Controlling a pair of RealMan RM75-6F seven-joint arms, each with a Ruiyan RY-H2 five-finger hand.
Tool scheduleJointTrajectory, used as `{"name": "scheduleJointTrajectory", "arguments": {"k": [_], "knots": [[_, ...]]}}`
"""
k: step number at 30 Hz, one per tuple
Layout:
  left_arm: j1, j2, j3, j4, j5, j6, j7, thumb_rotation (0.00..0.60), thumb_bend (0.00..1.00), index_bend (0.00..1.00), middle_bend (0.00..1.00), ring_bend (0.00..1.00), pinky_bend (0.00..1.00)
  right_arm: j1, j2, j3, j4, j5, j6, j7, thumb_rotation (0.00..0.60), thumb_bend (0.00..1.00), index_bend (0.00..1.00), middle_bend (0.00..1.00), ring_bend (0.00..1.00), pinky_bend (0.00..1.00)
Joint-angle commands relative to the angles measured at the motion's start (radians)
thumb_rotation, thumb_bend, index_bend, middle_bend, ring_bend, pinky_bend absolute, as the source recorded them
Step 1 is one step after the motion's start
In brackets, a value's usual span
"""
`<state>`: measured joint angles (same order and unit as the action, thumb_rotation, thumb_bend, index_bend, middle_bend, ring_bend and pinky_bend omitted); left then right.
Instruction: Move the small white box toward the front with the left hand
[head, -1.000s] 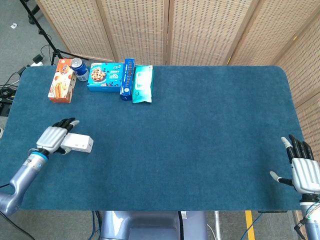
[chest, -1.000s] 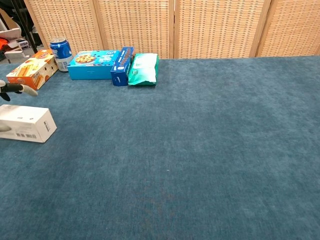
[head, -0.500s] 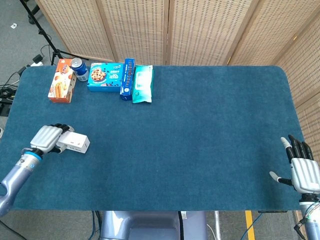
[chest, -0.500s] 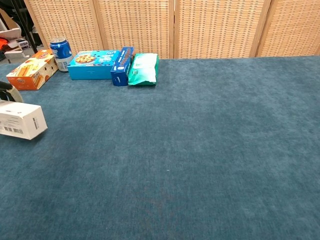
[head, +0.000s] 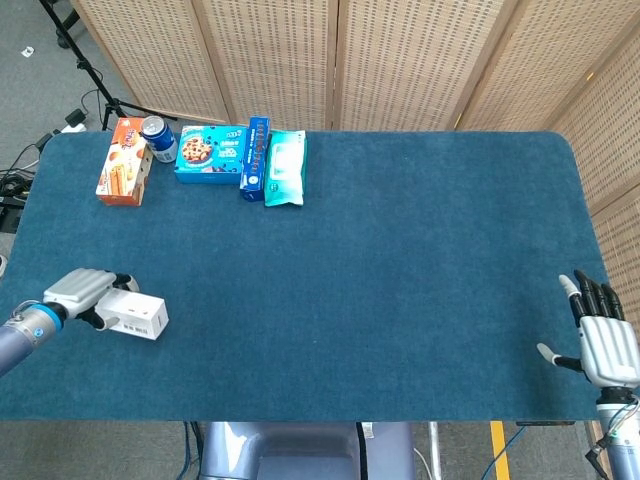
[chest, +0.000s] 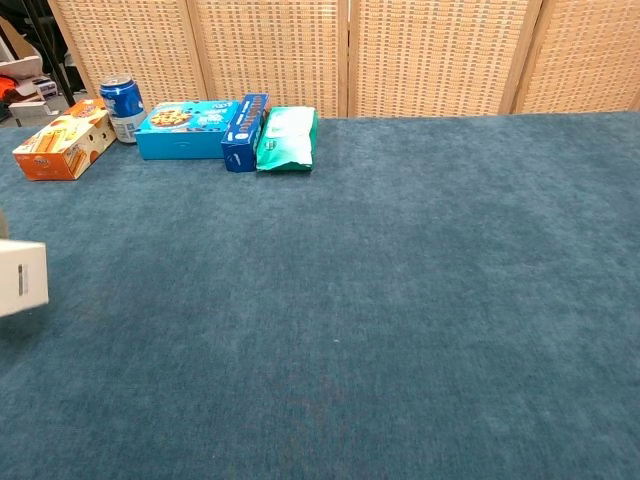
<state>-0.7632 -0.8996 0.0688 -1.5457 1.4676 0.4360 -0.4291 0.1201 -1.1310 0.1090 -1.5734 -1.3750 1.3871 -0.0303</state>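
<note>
The small white box (head: 134, 316) hangs just above the table near the front left edge in the head view, and my left hand (head: 80, 292) grips its left end with fingers curled over it. In the chest view only the box's right end (chest: 22, 278) shows at the left border; the left hand is out of that frame. My right hand (head: 603, 340) rests open with fingers spread at the front right corner, holding nothing.
At the back left of the blue table (head: 380, 260) stand an orange box (head: 122, 161), a blue can (head: 159, 138), a blue cookie box (head: 211, 152), a narrow dark blue box (head: 255, 158) and a green wipes pack (head: 285, 167). Wicker screens stand behind.
My left hand has drawn the white box toward the table's front and a little left. In the chest view the box has slid down and mostly out of frame. The right hand has not moved.
</note>
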Motion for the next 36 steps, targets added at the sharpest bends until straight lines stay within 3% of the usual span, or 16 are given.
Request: {"name": "scheduleJointTrajectory", "arguments": {"k": [1,4,5,7,8,9,10,18,24,27,31,36], "knots": [[-0.072,0.015,0.011,-0.023,-0.016,-0.111,-0.034,0.600,0.58,0.56,0.38,0.32,0.38,0.001,0.000,-0.001,0.001,0.001,-0.003,0.000,0.600,0.00,0.00,0.00,0.00,0.00],[-0.087,-0.001,0.015,-0.013,-0.037,-0.150,-0.004,0.600,0.57,0.55,0.37,0.31,0.38,0.002,0.000,-0.001,0.002,0.002,-0.006,0.000,0.600,0.00,0.00,0.00,0.00,0.00],[-0.089,-0.003,0.016,-0.012,-0.039,-0.155,0.001,0.600,0.56,0.52,0.33,0.27,0.36,0.002,0.000,-0.001,0.002,0.002,-0.006,-0.001,0.600,0.00,0.00,0.00,0.00,0.00],[-0.096,-0.019,0.019,0.004,-0.060,-0.171,0.032,0.600,0.52,0.31,0.14,0.11,0.22,0.002,0.000,0.000,0.001,0.003,-0.006,0.000,0.600,0.00,0.00,0.00,0.00,0.00],[-0.096,-0.027,0.019,0.010,-0.074,-0.170,0.046,0.600,0.49,0.16,0.04,0.02,0.10,0.002,0.000,-0.001,0.001,0.003,-0.006,0.000,0.600,0.00,0.00,0.00,0.00,0.00],[-0.091,-0.040,0.016,0.019,-0.093,-0.154,0.065,0.600,0.45,0.05,0.00,0.00,0.03,0.002,0.000,-0.001,0.001,0.002,-0.006,-0.001,0.600,0.00,0.00,0.00,0.00,0.00],[-0.069,-0.060,-0.002,0.033,-0.111,-0.084,0.079,0.600,0.43,0.00,0.00,0.00,0.00,0.002,0.000,-0.002,0.000,0.001,-0.006,-0.001,0.600,0.00,0.00,0.00,0.00,0.00],[-0.009,-0.078,-0.025,0.021,-0.193,0.068,0.181,0.600,0.42,0.00,0.00,0.00,0.00,-0.001,0.005,-0.003,-0.007,-0.004,0.001,0.005,0.600,0.00,0.00,0.00,0.00,0.00],[0.042,-0.043,-0.052,-0.020,-0.175,0.160,0.129,0.600,0.39,0.00,0.00,0.00,0.00,-0.002,0.009,-0.004,-0.008,-0.007,0.002,0.015,0.600,0.00,0.00,0.00,0.00,0.00],[0.173,-0.029,-0.074,-0.010,-0.103,0.448,0.097,0.600,0.29,0.00,0.00,0.00,0.00,-0.004,0.013,-0.004,-0.012,-0.015,0.010,0.020,0.600,0.00,0.00,0.00,0.00,0.00],[0.326,-0.111,-0.103,0.035,-0.118,0.752,0.147,0.600,0.03,0.00,0.00,0.00,0.00,-0.007,0.008,-0.002,-0.009,-0.029,0.031,0.025,0.600,0.00,0.00,0.00,0.00,0.00],[0.440,-0.210,-0.124,0.062,-0.165,0.952,0.259,0.600,0.00,0.00,0.00,0.00,0.00,-0.011,-0.011,0.002,0.013,-0.056,0.067,0.036,0.600,0.00,0.00,0.00,0.00,0.00]]}}
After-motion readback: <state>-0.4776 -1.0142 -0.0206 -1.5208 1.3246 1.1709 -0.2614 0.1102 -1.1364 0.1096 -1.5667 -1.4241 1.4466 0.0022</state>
